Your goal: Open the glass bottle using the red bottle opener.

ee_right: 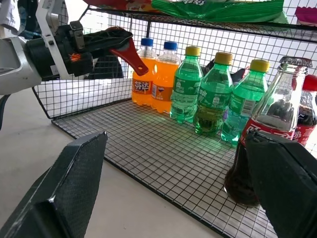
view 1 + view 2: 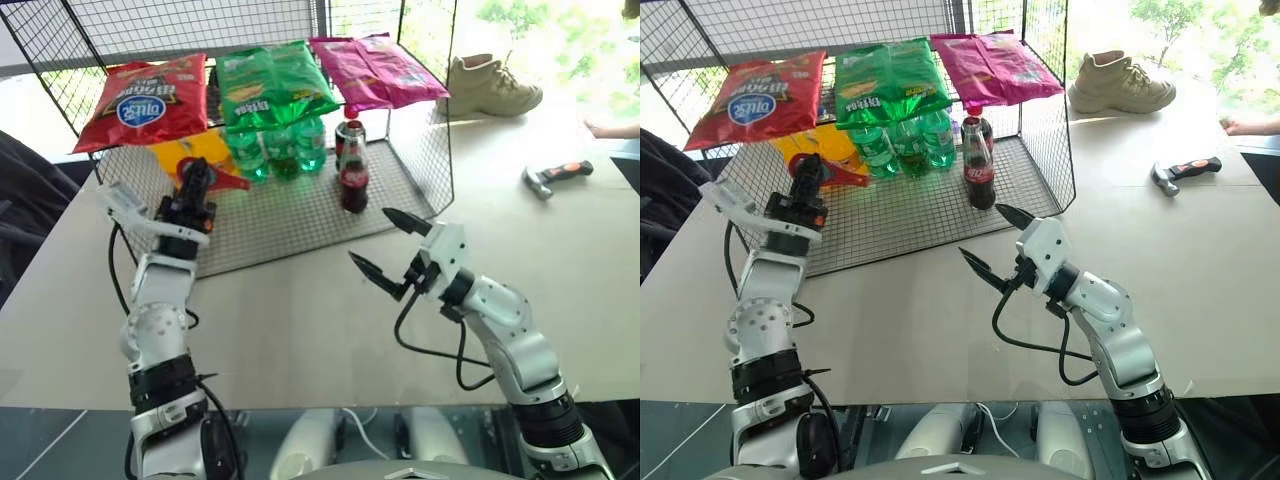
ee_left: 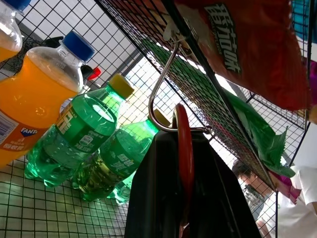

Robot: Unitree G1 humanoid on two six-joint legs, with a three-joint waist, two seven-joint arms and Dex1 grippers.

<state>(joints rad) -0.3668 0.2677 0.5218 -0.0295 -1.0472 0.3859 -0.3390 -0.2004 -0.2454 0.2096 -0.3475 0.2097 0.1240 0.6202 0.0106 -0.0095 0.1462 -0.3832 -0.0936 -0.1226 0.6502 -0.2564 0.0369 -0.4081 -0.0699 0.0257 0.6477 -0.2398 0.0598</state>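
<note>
**Opener gripped, bottle waiting on the rack**

The left gripper [image 2: 805,180] is seen clamped shut on the red opener [image 1: 130,53], whose flat body is pinched edge-on between the fingers [image 3: 153,193], the tapering end sticking out past them. The tool is held raised at the rack's left side, in front of the orange bottles [image 1: 151,74], apparently so that it can be carried across to the cap.

The right gripper [image 2: 390,250] is held with its fingers [image 1: 74,183] spread wide and empty over the bare tabletop [image 2: 300,320], just short of the rack's front edge. The gap between them is close to the glass bottle [image 2: 353,175], which suggests the bottle is to be steadied before any prying is tried; without that hold, the slim bottle would probably tip on the wire.

The glass bottle stands upright on the wire rack [image 2: 300,225], near its right front, its crown cap on. A plastic cola bottle [image 1: 309,109] stands close behind it, and green bottles [image 2: 280,150] are lined up to its left. Snack bags [image 2: 275,85] lie across the rack's top. A hammer [image 2: 555,178] and a shoe [image 2: 490,85] lie well apart on the tabletop.
</note>
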